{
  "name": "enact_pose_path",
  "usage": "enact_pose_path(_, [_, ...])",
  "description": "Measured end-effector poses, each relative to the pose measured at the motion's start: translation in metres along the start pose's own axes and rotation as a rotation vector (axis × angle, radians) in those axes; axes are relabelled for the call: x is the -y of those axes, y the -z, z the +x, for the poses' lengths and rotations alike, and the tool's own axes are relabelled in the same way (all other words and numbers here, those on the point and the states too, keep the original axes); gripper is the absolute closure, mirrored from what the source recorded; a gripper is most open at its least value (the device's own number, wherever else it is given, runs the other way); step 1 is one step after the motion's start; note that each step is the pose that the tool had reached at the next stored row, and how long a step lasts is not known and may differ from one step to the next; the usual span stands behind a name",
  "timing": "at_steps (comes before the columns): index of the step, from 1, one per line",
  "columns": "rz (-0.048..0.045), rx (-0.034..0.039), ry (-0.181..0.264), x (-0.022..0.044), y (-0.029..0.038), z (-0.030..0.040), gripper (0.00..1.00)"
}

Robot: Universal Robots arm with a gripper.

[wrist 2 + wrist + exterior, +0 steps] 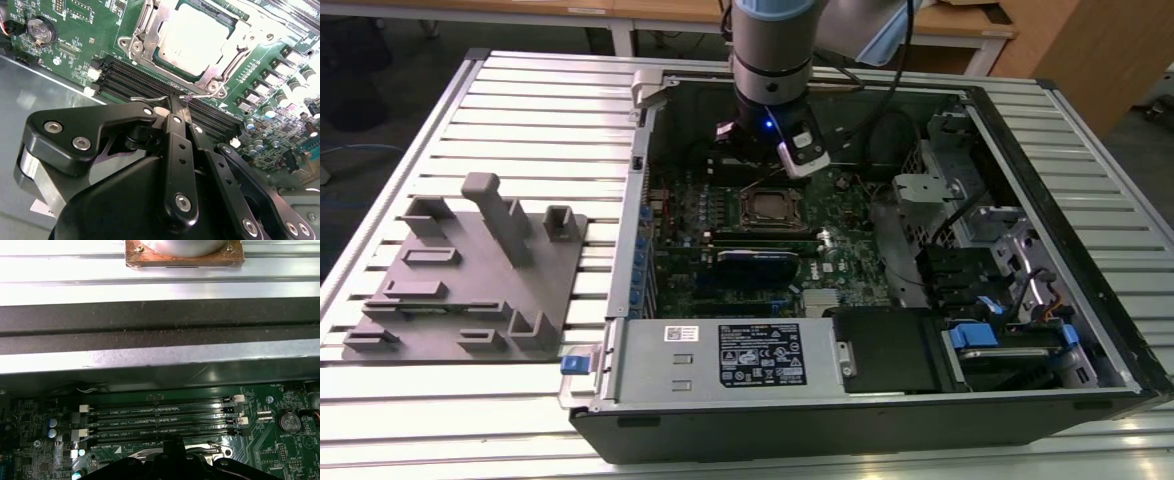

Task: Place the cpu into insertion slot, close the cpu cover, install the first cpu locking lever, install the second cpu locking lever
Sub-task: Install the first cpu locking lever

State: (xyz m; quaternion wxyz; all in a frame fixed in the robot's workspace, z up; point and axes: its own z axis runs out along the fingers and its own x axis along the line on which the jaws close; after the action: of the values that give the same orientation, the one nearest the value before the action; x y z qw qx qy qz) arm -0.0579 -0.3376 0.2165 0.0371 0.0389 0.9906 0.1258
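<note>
Silver-grey square cpu (192, 37): seated in the metal-rimmed square insertion slot (767, 208), mid-board
Thin silver frame cpu cover (142, 37): lies flat around the chip
Writing: white printed labels on the grey power-supply box (720, 355); small white lettering along the long black memory slots (160, 420)
Surface: slatted aluminium table (534, 110) carrying the open black computer case (1045, 200), grey moulded tray (467, 280) beside it
Arm: comes down steeply into the case
Black gripper (177, 102): fingers pinched together on the thin wire locking lever (150, 98), just beside the slot
</note>
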Motion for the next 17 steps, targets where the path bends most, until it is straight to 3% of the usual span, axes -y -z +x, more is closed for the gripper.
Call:
enact_pose_path(4, [0.0, -0.001, 0.0, 0.0, -0.0002, -0.0001, 0.89])
enact_pose_path(8, [0.0011, -0.0117, -0.003, 0.0003, -0.0019, -0.0017, 0.89])
enact_pose_path(17, [0.001, -0.0121, -0.003, 0.0003, -0.0032, -0.0049, 0.89])
